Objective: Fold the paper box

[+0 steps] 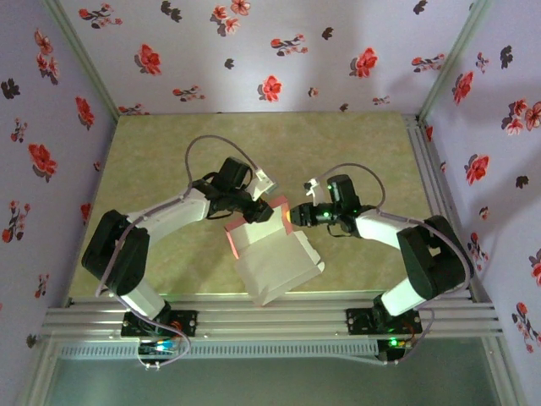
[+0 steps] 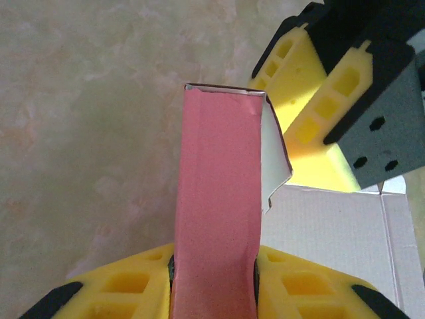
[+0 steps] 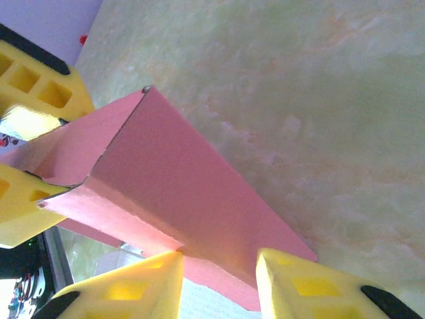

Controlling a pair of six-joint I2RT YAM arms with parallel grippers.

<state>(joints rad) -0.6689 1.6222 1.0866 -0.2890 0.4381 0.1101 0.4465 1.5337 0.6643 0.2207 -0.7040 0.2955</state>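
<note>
Floral-papered walls [image 1: 296,51] close in a mottled green bench [image 1: 161,161]. From the left, the left end effector [image 1: 256,211] reaches over the far end of the paper box [image 1: 279,266], which lies mid-bench between the two arms, its grey-white face up. Its fingers [image 2: 126,289] are closed partway onto a raised pink panel [image 2: 216,199], touching it on both sides — a firm hold, by the look of it. Just to the right, the right end effector [image 1: 297,216] meets the same far end. Its jaws are open just in front of the pink card, which is not between them. Both arms stand about equally near, and the box's long axis runs from them toward the near edge, so the next fold likely turns on that upright pink wall between them. No brand or writing can be read.
</note>
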